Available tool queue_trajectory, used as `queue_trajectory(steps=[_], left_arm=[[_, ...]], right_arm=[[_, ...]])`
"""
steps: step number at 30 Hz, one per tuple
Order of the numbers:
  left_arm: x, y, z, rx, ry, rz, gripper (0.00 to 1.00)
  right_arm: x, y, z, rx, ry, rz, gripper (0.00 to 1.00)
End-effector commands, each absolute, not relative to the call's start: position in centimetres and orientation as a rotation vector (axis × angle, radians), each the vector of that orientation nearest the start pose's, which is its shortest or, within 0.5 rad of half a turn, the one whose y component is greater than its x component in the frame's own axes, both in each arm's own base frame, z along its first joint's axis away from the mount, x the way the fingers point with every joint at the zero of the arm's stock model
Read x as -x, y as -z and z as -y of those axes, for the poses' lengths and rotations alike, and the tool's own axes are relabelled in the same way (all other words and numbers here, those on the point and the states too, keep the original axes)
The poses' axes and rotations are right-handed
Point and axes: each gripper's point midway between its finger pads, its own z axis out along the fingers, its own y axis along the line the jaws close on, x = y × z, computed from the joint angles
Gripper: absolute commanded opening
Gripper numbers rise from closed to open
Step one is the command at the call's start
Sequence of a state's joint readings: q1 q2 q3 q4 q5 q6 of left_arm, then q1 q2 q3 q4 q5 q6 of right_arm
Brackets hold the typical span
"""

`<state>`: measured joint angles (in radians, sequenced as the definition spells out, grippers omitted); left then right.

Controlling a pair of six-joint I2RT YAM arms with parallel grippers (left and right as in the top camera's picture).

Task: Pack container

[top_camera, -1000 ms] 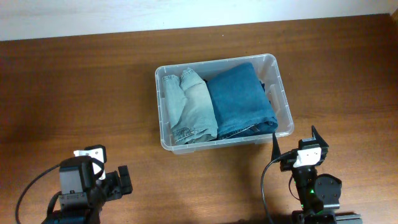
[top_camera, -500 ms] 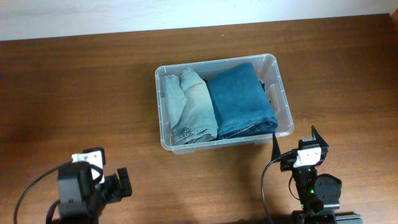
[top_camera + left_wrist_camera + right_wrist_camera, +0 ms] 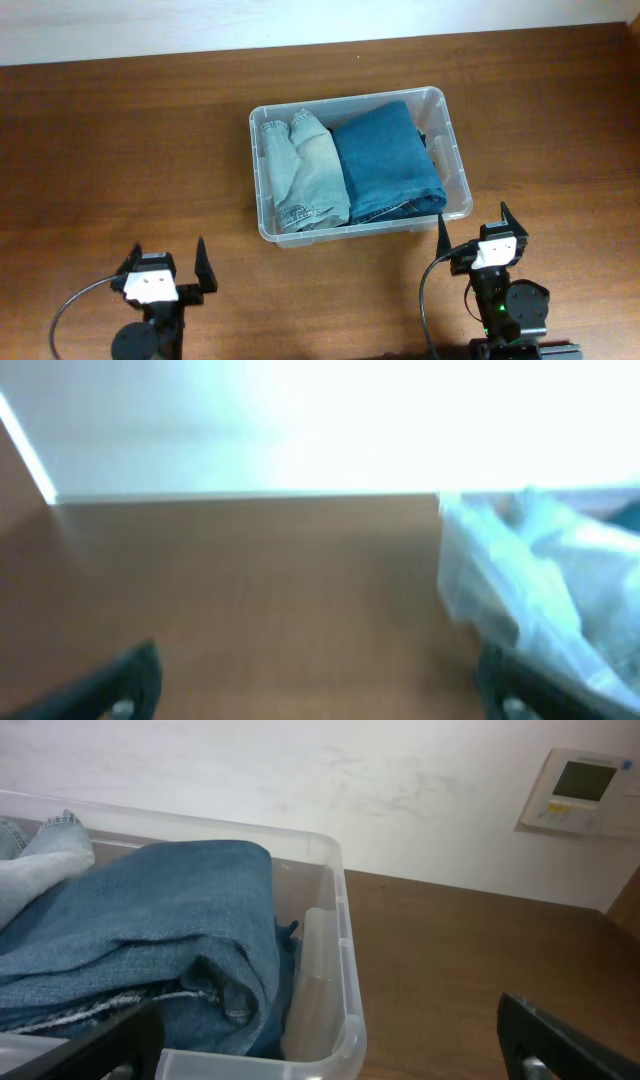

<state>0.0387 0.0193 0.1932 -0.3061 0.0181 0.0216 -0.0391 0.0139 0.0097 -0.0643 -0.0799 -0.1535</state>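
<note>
The clear plastic container [image 3: 457, 170] stands on the wooden table at centre right. It holds folded light-blue jeans [image 3: 305, 175] on the left and folded dark-blue jeans [image 3: 385, 160] on the right. My left gripper [image 3: 167, 262] is open and empty near the front left edge, well apart from the container. My right gripper [image 3: 478, 228] is open and empty just in front of the container's front right corner. The right wrist view shows that corner [image 3: 345, 1020] and the dark jeans [image 3: 140, 940]. The blurred left wrist view shows the container's side [image 3: 520, 590].
A white wall runs along the table's far edge [image 3: 200, 25]. A wall thermostat [image 3: 585, 790] shows in the right wrist view. Bare wood lies left of the container [image 3: 130, 150].
My left arm has swung round and risen slightly, so its open fingers now point toward the far side. The right arm and the container have not moved.
</note>
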Motion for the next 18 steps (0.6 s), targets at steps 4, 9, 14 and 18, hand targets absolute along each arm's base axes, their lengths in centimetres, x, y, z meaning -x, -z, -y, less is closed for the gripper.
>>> queue_trajectory(steps=[4, 9, 14, 18], left_arm=[[-24.5, -16.7, 0.8, -0.169, -0.072, -1.609, 0.99], [-24.5, -15.7, 0.8, -0.171, -0.068, -1.648, 0.99], [-24.5, -15.7, 0.8, -0.171, -0.068, -1.648, 0.99], [-24.5, -15.7, 0.8, -0.171, -0.068, -1.648, 0.99]], right_arm=[[-24.6, -15.8, -0.8, 0.167, 0.063, -1.631, 0.98], [-24.6, -15.8, -0.8, 0.167, 0.063, -1.631, 0.99], [-24.6, -15.8, -0.8, 0.167, 0.063, -1.631, 0.98], [-24.6, -15.8, -0.8, 0.167, 0.063, -1.631, 0.99]])
